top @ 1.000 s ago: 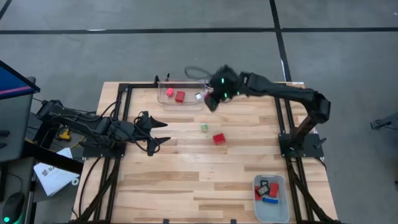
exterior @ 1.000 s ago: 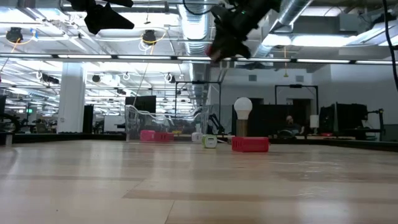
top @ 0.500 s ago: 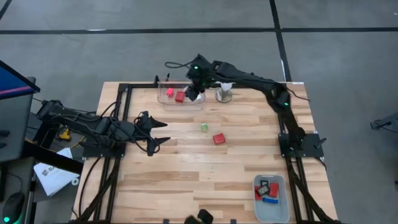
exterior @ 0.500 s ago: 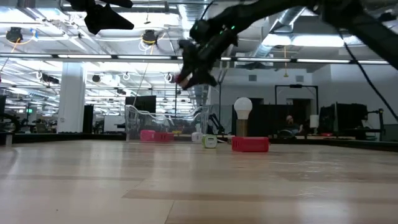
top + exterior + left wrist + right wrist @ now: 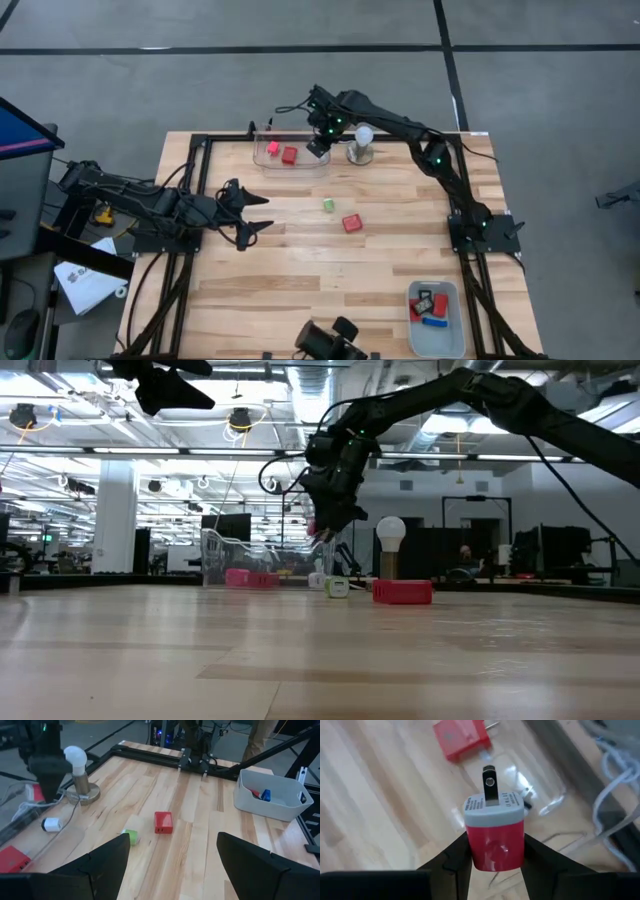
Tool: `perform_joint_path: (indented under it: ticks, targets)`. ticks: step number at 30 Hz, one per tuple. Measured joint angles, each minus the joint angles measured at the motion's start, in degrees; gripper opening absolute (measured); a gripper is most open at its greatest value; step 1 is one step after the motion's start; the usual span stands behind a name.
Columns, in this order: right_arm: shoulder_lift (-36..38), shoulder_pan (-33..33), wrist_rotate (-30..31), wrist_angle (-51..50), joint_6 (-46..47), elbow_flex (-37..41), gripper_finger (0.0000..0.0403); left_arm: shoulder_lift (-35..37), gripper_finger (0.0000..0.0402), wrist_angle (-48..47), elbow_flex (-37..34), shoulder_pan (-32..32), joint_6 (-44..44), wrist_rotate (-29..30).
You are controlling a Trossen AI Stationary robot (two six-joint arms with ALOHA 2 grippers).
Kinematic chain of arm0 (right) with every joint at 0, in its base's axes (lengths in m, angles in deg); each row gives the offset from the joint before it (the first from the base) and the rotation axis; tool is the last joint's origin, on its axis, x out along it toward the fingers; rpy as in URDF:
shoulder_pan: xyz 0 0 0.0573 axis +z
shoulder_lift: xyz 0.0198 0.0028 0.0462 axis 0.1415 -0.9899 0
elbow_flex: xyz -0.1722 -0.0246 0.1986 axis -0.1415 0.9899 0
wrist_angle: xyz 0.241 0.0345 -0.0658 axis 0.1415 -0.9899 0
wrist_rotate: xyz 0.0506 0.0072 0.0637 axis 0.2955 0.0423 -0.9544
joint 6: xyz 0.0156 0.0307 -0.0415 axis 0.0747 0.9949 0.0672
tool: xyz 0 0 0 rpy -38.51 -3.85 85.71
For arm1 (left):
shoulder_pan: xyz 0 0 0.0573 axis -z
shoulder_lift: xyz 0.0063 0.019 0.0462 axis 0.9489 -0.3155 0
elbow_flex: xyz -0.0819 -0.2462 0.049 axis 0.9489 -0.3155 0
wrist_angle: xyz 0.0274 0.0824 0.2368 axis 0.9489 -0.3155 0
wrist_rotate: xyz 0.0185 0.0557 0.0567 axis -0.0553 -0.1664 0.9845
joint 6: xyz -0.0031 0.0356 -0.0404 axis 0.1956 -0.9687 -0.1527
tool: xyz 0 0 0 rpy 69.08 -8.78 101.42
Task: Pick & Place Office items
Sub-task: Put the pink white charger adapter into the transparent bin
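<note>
Red charger block [image 5: 495, 837], grey-capped with metal prongs, sits clamped between the right gripper's [image 5: 318, 146] fingers [image 5: 451, 857], held in the air over the right end of the clear bin [image 5: 262, 160] at the table's far edge. Two more red blocks [image 5: 289, 155] lie inside that bin. On the wooden table [image 5: 300, 280] rest a green block [image 5: 328, 204] and a red block [image 5: 351, 223], near each other. The left gripper [image 5: 258, 213] waits at the left side, jaws spread wide and holding nothing. A grey tray [image 5: 449, 340] at the near right corner holds more pieces
</note>
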Motion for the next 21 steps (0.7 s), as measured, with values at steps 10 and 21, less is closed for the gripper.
perform_joint_path:
  ticks: [10, 21]
  targets:
    - [-0.25, -0.02, 1.05, 1.39, -1.77, -0.02, 0.0130, -0.01, 0.0296, 1.38, 0.00, -0.15, -2.48, 0.00]
    - [-0.25, -0.09, 1.06, 2.90, -2.19, -0.02, 0.0150, -0.02, 0.0296, 1.54, 0.00, -0.15, -3.00, 0.00]
